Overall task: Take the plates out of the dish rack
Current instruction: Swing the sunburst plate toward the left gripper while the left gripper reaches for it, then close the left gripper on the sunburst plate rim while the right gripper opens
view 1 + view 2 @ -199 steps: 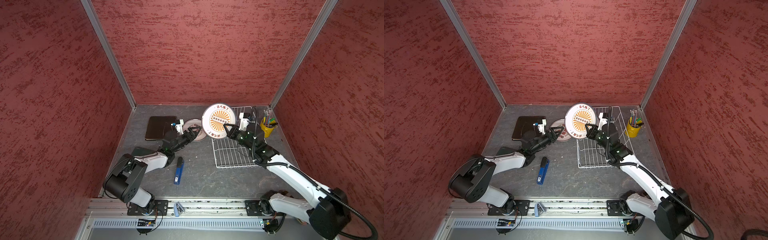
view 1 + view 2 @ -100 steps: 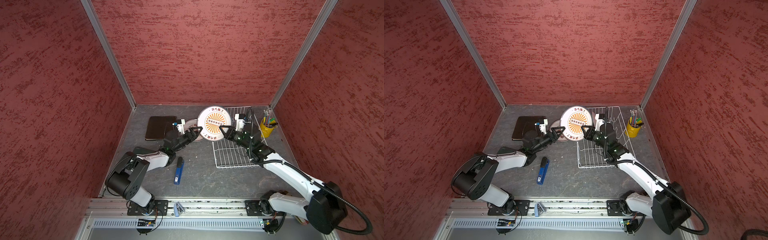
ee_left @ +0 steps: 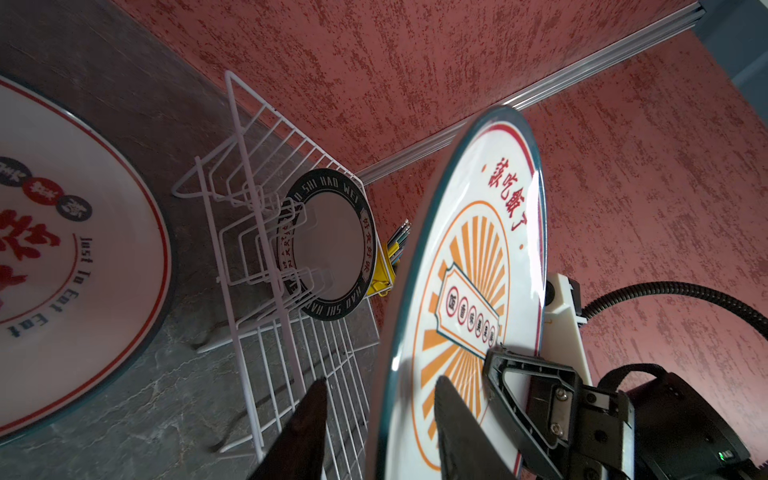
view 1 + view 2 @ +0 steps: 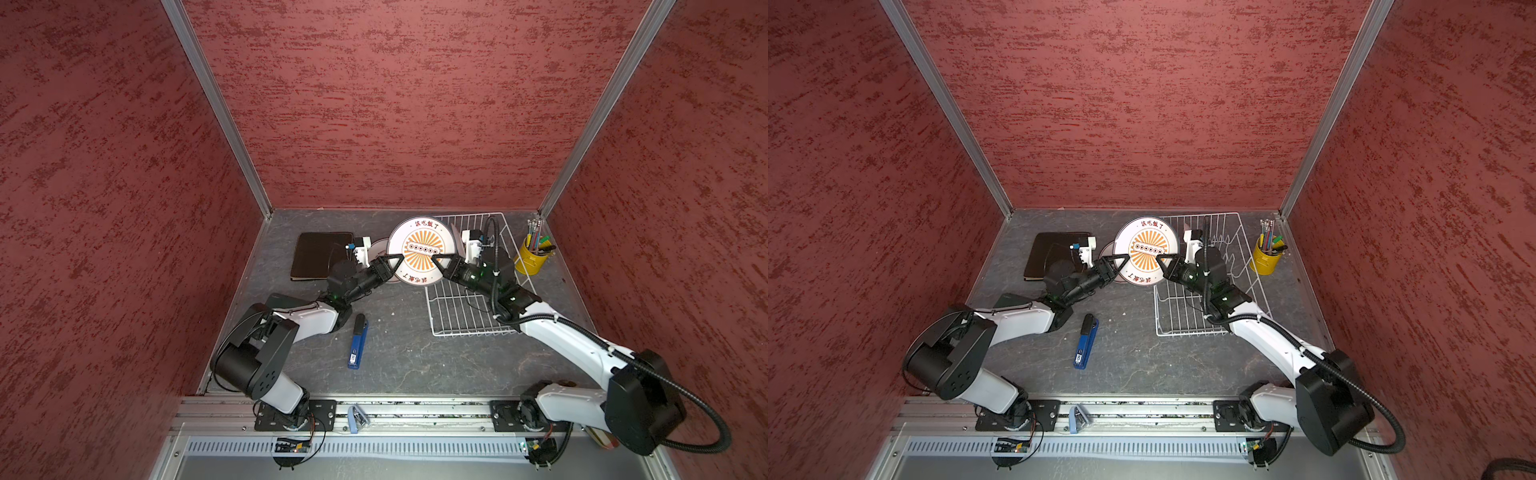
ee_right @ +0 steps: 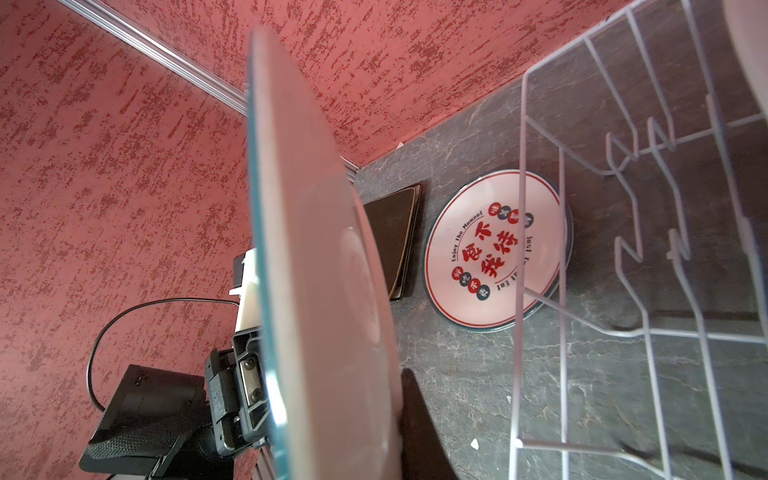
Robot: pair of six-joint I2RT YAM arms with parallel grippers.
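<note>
The sunburst plate (image 4: 419, 249) stood on edge above the counter (image 4: 399, 365) near its far edge, by the dish rack's (image 4: 469, 333) far left corner, with the right gripper (image 4: 434, 258) clamped on 1 side of its rim. Only the left wrist view showed the fingers (image 3: 457, 424) of the left gripper (image 4: 398, 259) straddling the other side, 1 just off the back, grip unclear, and a dark-rimmed plate (image 3: 332, 245) upright among the rack's prongs. The right wrist view showed the held plate's plain back and the red-lettered plate (image 5: 498, 253) flat on the counter.
</note>
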